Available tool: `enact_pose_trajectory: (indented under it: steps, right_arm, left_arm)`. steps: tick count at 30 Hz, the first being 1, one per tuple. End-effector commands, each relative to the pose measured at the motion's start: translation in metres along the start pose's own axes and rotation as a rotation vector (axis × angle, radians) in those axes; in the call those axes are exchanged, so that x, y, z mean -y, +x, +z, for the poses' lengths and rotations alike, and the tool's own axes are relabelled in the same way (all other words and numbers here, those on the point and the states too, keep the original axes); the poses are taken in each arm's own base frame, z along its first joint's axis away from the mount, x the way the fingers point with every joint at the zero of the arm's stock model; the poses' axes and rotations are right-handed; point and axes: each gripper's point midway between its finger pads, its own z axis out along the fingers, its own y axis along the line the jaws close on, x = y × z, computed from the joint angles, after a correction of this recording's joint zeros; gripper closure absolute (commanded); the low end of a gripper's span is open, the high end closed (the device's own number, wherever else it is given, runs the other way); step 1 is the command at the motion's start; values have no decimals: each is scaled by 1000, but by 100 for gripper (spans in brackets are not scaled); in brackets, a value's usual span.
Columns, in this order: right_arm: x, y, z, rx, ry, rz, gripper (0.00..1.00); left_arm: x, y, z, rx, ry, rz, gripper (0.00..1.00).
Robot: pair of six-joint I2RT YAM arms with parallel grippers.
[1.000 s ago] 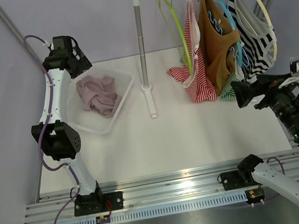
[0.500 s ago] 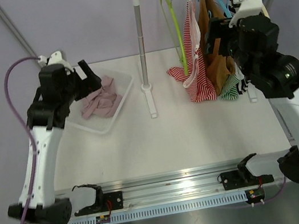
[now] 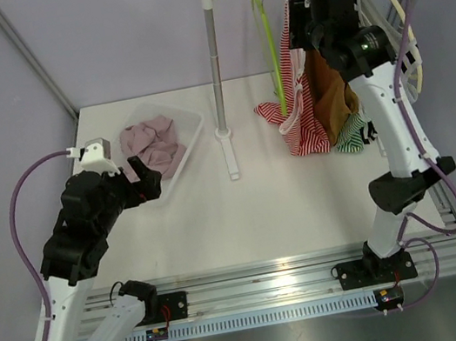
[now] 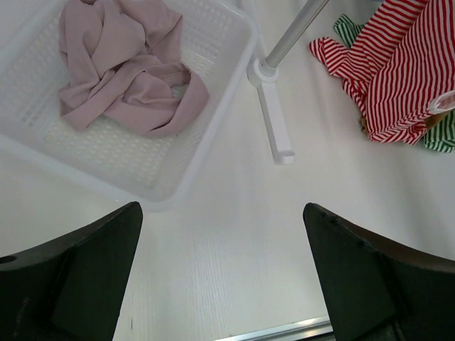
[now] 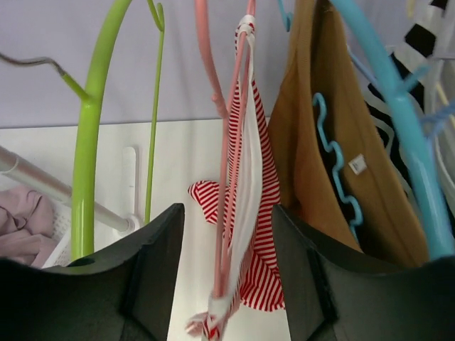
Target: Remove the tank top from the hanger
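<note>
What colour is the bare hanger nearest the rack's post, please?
Lime green hanger; right wrist view shows best.

Basket (image 4: pixel 220 106): white, perforated, set on table (image 3: pixel 246 220), crumpled pink cloth (image 4: pixel 128 71) held inside | Rack pole (image 3: pixel 214 58): stood upright just beside basket | Green hanger (image 5: pixel 87 128): hung on rail | Brown garment (image 5: pixel 306 71): hung on blue hanger (image 5: pixel 398 121) | Green-striped garment (image 4: pixel 441 135): partly seen, low beside brown garment

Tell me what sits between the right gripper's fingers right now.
In the right wrist view, the pink hanger and the white-edged strap of the red-striped tank top hang inside the right gripper, with a gap on either side.
</note>
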Motion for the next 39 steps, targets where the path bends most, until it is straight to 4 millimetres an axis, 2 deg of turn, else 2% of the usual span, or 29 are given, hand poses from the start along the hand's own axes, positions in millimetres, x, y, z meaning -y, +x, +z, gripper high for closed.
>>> enact_pose_trajectory:
  steps: [1,2,4,9,12,13,16,17,25,28,31,33,34,35,36,37,39]
  right_arm:
    - [-8,3,16,-27,-11,2,41]
    - [-8,12,28,-51,12,-8,44]
    - [-5,14,34,-57,37,-18,55]
    - [1,25,46,-77,87,-35,61]
    - [0,33,49,-91,85,-36,77]
    - [0,34,49,-95,84,-33,89]
    - [-1,28,43,-82,68,-18,100]
    - [-1,27,42,-82,67,-15,100]
    - [-1,-23,3,46,15,45,100]
    - [-3,-33,-10,70,-17,55,100]
    - [-2,-38,-25,80,-38,62,100]
    - [-4,-31,-29,55,-59,60,100]
    - [-2,-35,-43,68,-70,72,100]
    - [-4,-33,-47,62,-93,74,100]
    - [-5,-18,-44,20,-98,63,100]
    - [-4,-22,-63,39,-129,71,100]
    - [-4,-12,-79,36,-165,78,100]
  left_arm:
    - [-2,2,7,-2,0,68,1]
    - [-4,6,9,-17,-4,73,1]
    - [-9,16,15,-43,-21,84,1]
    - [-13,30,24,-66,-26,100,1]
    - [-11,40,30,-104,-8,100,1]
    - [-11,41,31,-110,-5,100,1]
    - [-10,43,31,-115,0,100,1]
    - [-9,41,30,-112,4,99,1]
    - [2,29,22,-85,45,63,1]
    - [4,24,19,-76,47,58,1]
    - [11,15,16,-64,70,48,1]
    - [17,7,14,-49,86,35,1]
    - [21,3,12,-41,98,34,1]
    - [29,-9,10,-15,118,20,1]
    - [35,-16,8,-1,132,13,1]
    - [44,-22,4,13,163,11,1]
    - [70,-46,-3,69,240,-7,1]
